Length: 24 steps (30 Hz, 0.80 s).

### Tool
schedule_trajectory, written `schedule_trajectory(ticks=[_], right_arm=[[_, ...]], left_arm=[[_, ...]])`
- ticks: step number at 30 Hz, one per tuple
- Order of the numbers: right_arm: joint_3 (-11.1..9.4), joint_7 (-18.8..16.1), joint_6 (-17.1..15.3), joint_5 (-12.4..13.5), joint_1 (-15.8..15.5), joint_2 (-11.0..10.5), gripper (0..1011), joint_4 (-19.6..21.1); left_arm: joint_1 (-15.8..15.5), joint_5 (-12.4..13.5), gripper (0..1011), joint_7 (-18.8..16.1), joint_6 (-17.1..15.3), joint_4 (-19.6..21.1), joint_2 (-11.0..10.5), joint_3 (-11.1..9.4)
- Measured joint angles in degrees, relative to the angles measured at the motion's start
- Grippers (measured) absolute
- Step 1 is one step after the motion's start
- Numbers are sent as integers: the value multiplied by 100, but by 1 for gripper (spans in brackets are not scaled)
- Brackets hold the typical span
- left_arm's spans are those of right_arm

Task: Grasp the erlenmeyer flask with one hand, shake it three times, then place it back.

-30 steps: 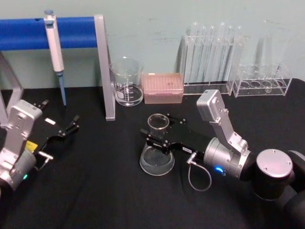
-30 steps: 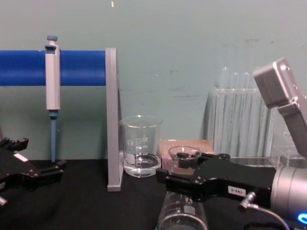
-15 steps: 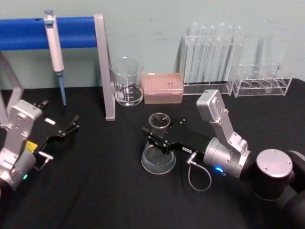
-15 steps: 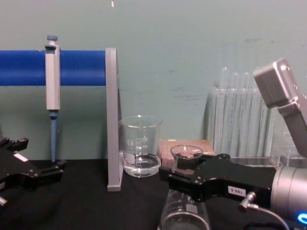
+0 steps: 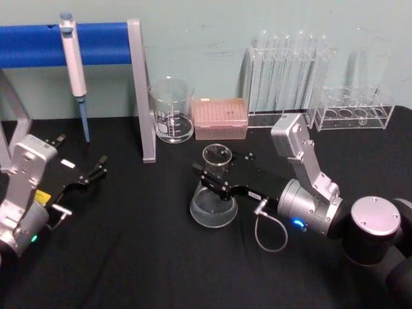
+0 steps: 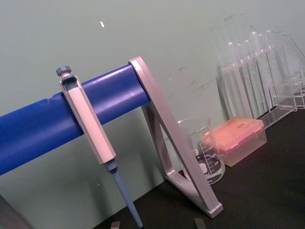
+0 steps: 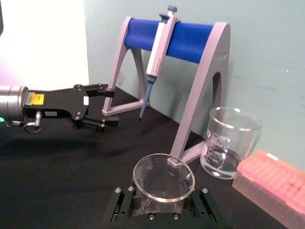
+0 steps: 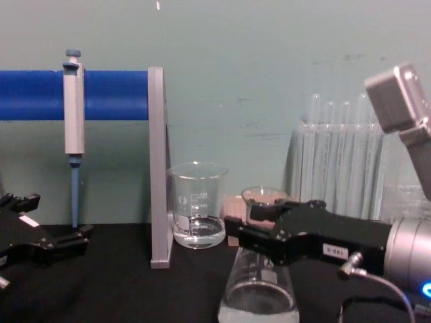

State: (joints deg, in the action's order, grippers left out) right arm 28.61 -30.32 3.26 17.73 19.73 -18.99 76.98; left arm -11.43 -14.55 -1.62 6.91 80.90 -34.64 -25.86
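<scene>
Erlenmeyer flask (image 5: 211,209) is upright held just above the centre of the black worktop (image 5: 129,257), in front of the beaker (image 5: 171,109). Left gripper (image 7: 113,107) is parked at the left, jaws apart, holding nothing. Right gripper (image 5: 212,177) reaches in from the right, jaws clamped on the flask neck.

This is a laboratory. A black table (image 5: 129,257) stands against a pale green wall (image 5: 206,26). At the back a pipette (image 5: 72,51) hangs on a stand (image 5: 103,44) with a blue bar. Beside it are a glass beaker (image 5: 171,111) with printed marks, a pink plastic box (image 5: 221,118), and test tubes (image 5: 286,71) upright in a clear rack (image 5: 283,119). A conical flask (image 5: 212,206) is nearer the front.
</scene>
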Motion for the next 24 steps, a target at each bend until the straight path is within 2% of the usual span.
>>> schedule_trajectory(ticks=[11,24], right_arm=[[-182,262,-385,85,14,-100,453,585],[-458,561,-635,218,-14,-199,453,1249]], left_arm=[[0,0,1001,0,0,0,0,0],[0,0,1001,0,0,0,0,0]])
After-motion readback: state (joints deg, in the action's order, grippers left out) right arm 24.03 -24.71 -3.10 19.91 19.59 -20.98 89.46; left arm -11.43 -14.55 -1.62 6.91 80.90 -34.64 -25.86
